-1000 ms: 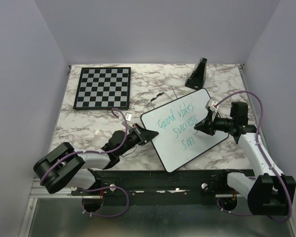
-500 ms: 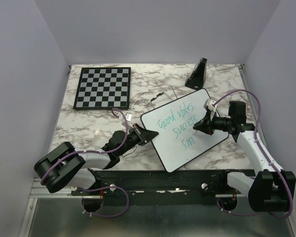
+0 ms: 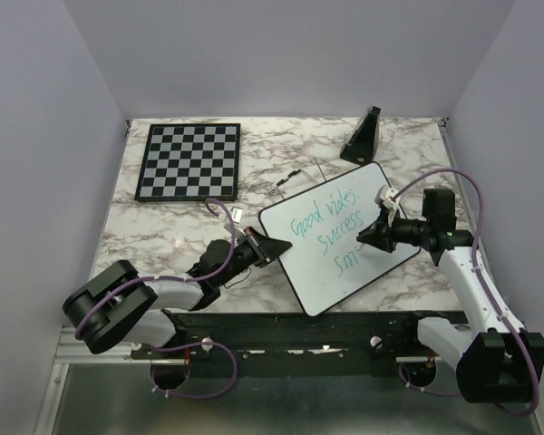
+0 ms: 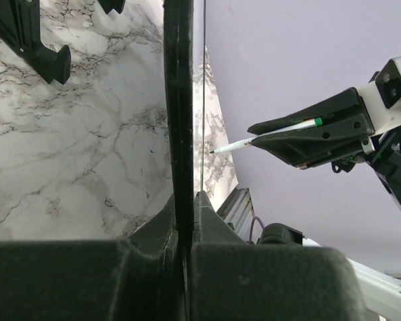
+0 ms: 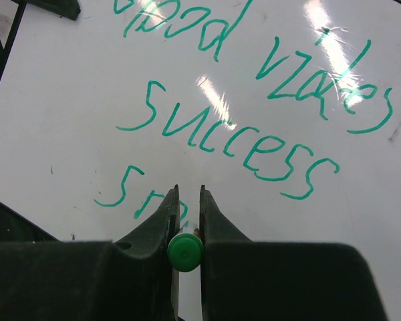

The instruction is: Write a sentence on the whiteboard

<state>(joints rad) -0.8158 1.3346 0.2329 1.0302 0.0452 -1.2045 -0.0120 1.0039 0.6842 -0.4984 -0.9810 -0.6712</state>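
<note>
Left end effector (image 3: pixel 268 246) clenches the edge of the black-rimmed white rectangular whiteboard (image 3: pixel 299 272), while right end effector (image 3: pixel 363 236) grasps a green-capped white marker (image 4: pixel 267 136) over the green-teal handwritten sentence (image 5: pixel 234 144).

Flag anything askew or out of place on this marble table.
The large white rectangular whiteboard lies turned diagonally to the marble table edges, left gripper shut on its left edge. A black wedge-shaped stand sits apart near the far edge. The green handwritten sentence stops mid-word.

Stand (image 3: pixel 363 136) just beyond whiteboard's (image 3: pixel 315 279) far corner
</note>
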